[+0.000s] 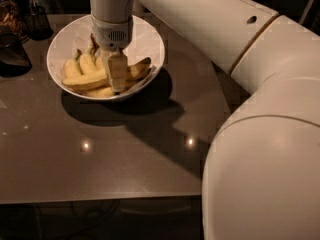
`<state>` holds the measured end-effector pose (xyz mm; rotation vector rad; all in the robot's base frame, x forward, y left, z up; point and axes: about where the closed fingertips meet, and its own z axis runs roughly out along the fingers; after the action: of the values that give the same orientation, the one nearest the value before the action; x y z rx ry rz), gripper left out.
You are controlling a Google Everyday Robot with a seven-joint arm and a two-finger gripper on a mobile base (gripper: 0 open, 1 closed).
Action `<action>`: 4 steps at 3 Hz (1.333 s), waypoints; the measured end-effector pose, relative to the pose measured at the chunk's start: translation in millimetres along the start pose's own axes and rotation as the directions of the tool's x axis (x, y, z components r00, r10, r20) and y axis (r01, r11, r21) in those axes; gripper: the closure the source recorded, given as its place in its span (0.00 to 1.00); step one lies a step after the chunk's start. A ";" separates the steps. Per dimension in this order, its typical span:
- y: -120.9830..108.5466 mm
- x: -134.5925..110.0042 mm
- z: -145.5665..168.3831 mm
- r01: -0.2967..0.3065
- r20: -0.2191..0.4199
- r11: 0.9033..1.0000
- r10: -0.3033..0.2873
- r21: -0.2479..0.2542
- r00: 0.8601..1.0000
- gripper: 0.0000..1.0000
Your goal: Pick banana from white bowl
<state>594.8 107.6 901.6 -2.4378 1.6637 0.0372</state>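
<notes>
The white bowl (151, 40) stands at the back left of the dark table (100, 154). A bunch of yellow bananas (82, 80) lies inside it, some with brown spots. My gripper (116, 78) reaches straight down into the bowl and sits among the bananas at the middle of the bunch, touching them. The gripper hides part of the bunch behind it.
Dark glass containers (12, 54) stand at the table's left edge, and another (37, 21) stands at the back, left of the bowl. My large white arm (260, 134) fills the right side of the view. The table's front edge runs across the bottom.
</notes>
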 end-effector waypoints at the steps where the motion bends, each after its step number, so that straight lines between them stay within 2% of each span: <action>1: -0.6 -0.5 -4.0 0.000 0.000 1.000 0.000 0.000 1.000 0.79; 2: 0.9 5.7 -3.7 -0.016 -0.006 1.000 0.016 -0.004 1.000 0.99; 3: 2.1 12.5 -7.7 -0.047 0.016 0.999 0.047 0.001 0.999 1.00; 4: 0.3 9.6 -10.6 -0.049 0.023 0.999 0.049 0.024 0.999 1.00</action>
<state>597.2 96.8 910.8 -2.3698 1.7036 0.0507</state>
